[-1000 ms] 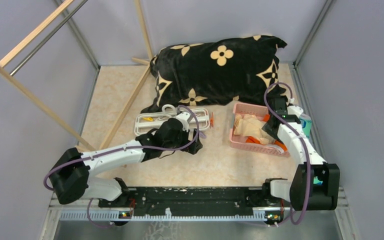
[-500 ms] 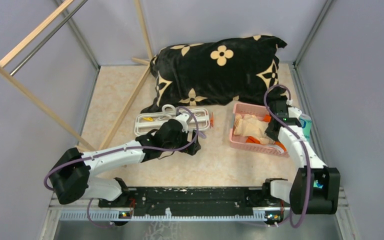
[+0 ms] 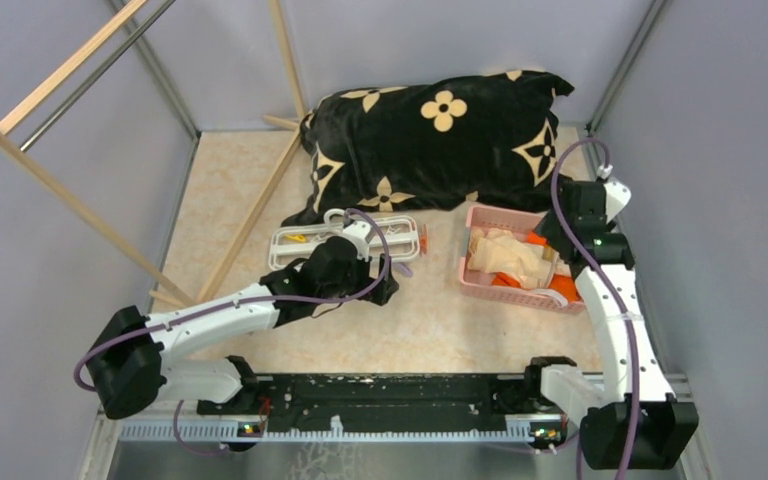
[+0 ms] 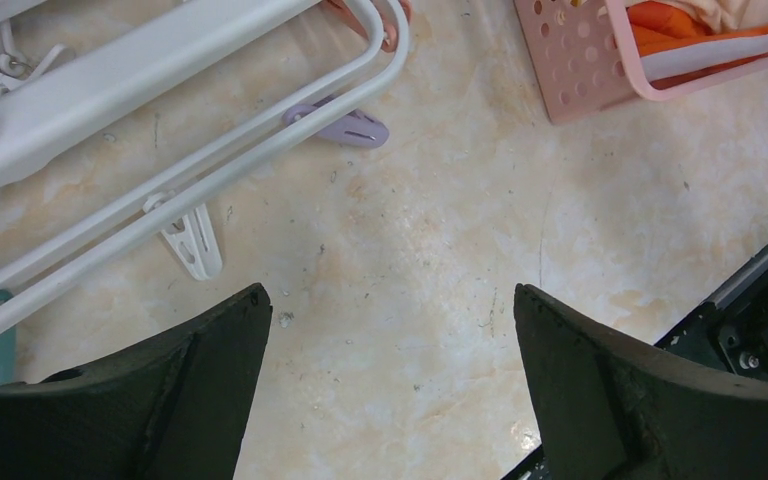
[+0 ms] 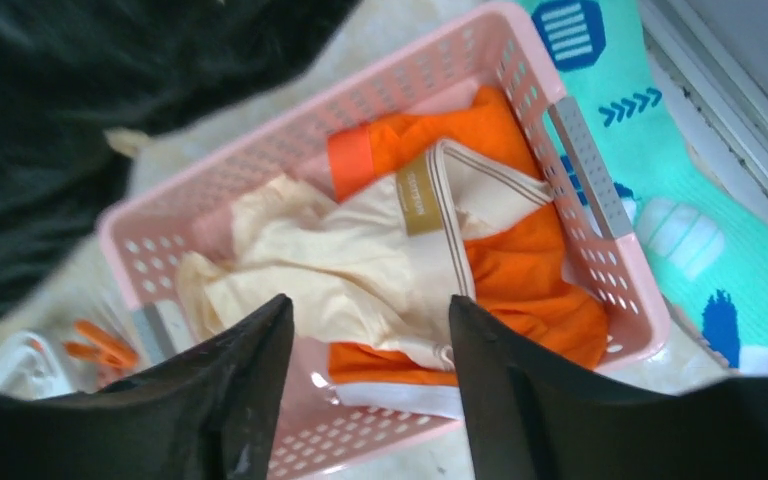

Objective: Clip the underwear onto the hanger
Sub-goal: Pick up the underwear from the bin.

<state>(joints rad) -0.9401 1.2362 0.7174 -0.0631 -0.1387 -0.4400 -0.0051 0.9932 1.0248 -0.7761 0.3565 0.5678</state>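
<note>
The cream underwear [image 3: 505, 256] lies crumpled in the pink basket [image 3: 513, 292] on top of an orange cloth [image 3: 564, 287]; it also shows in the right wrist view [image 5: 360, 260]. The white hanger [image 3: 300, 240] lies flat on the table left of the basket, and its frame bars [image 4: 160, 200] show in the left wrist view. My left gripper [image 3: 385, 275] is open and empty just in front of the hanger, over bare table [image 4: 385, 300]. My right gripper [image 3: 550, 240] is open and empty, hovering above the basket [image 5: 370, 305].
A black pillow [image 3: 430, 140] with cream flowers lies behind the hanger and basket. A wooden rack [image 3: 70, 200] with a metal bar leans at the left. A teal patterned cloth [image 5: 700, 200] lies right of the basket. Loose purple [image 4: 345, 125] and white [image 4: 192, 240] clips lie by the hanger.
My right arm has lifted and drawn back toward the far right, its gripper now higher over the basket. My left arm has shifted slightly.
</note>
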